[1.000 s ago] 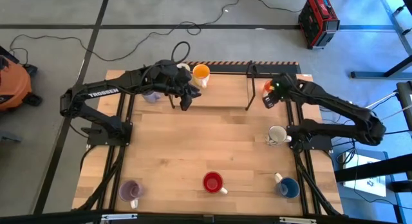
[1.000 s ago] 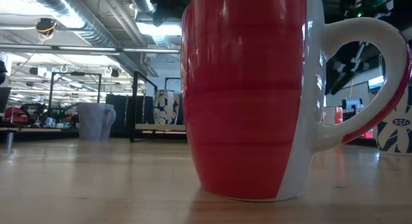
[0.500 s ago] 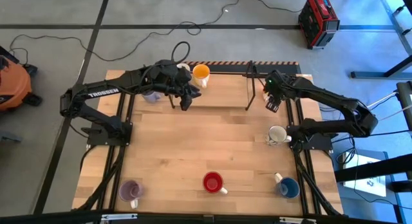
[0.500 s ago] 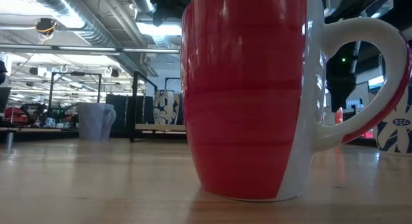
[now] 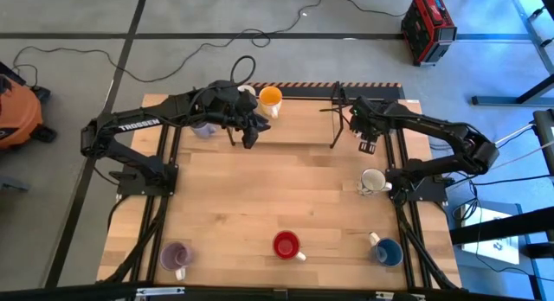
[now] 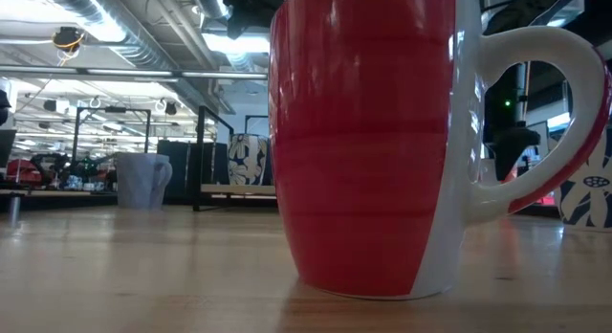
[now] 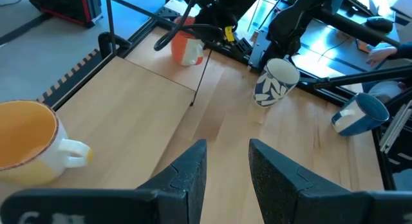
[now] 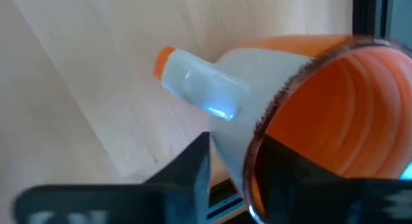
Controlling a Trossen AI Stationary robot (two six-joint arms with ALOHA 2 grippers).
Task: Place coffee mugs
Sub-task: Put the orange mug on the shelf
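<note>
Looking straight down, you cannot see the orange-red mug [image 8: 309,121] at all. The right gripper [image 5: 365,141] covers it near the far right of the table [image 5: 260,197], just beside a thin black rack [image 5: 338,119]. A pale purple mug [image 5: 204,128] is half hidden under the left arm, and a white mug [image 5: 247,91] behind it shows only as a sliver. From table height, the red mug [image 6: 363,142] fills about half the frame with its top cut off, blocking much of what lies beyond.

Your right wrist camera looks into the orange-red mug's open mouth, so its long axis points back toward that camera. Its pale handle sticks out sideways over the wood. From the left wrist view the mug looks roughly upright on the table, though it is small there and any slight tilt is hard to judge.

The right gripper is closing on this mug's wall – one finger inside the rim, the other outside, with the ceramic between them. The left gripper [image 7: 227,143] hangs over the far left part of the table with a narrow gap between its fingers, holding and touching nothing – the yellow-orange mug [image 7: 29,143] sits near it.
</note>
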